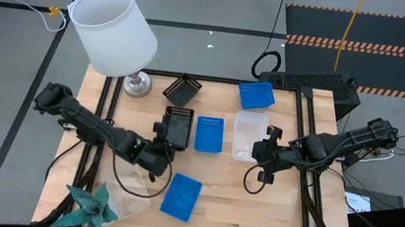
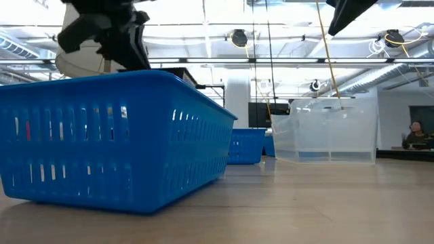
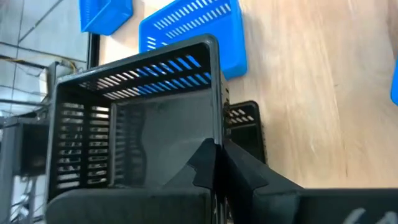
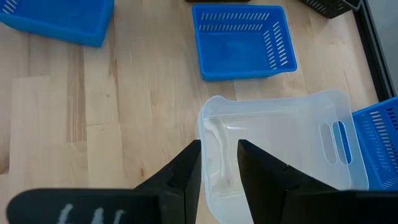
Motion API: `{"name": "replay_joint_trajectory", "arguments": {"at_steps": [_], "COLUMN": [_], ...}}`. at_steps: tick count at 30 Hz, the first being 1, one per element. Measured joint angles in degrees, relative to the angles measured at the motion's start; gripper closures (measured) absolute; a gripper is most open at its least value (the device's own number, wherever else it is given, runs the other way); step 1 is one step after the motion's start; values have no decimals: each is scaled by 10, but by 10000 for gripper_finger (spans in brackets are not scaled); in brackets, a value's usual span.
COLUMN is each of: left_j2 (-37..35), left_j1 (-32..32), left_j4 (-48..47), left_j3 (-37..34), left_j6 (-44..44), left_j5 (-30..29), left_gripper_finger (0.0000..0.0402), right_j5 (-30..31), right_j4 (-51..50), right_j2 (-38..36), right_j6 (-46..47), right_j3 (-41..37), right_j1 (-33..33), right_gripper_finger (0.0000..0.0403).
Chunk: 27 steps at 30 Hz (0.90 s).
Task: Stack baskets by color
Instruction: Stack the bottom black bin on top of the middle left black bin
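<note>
from above, my left gripper is pinched on a black basket over another black one, ready to nest. left wrist: fingers clamp its wall. right wrist: right gripper straddles the clear basket rim, grip unclear. low view: wooden table, workshop behind.

- White lampshade on a silver lamp base, leaning over the far left corner of the wooden table.
- Teal paper ornament at the near left corner.
- Black mat with orange-striped edges on the grey floor beyond.
- Seated person far off in the room, at the right in the low view.
</note>
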Motion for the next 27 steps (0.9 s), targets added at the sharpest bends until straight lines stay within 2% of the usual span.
{"name": "replay_joint_trajectory", "arguments": {"at_steps": [5,12,17,22,27], "left_j2": [-21,-21,-21,-21,-21], "left_j1": [9,12,13,18,31], "left_j4": [64,94,111,127,144], "left_j3": [-62,-107,-122,-137,-149], "left_j6": [30,22,13,7,6], "left_j5": [30,30,32,34,53], "left_gripper_finger": [393,385,393,377,388], "right_j5": [0,2,2,3,3], "right_j4": [2,2,2,2,2], "right_j2": [0,0,0,0,0], "right_j6": [-2,-2,-2,-2,-2], "right_j3": [0,0,0,0,0], "right_j1": [0,0,0,0,0], "right_gripper_finger": [303,303,303,303,303]}}
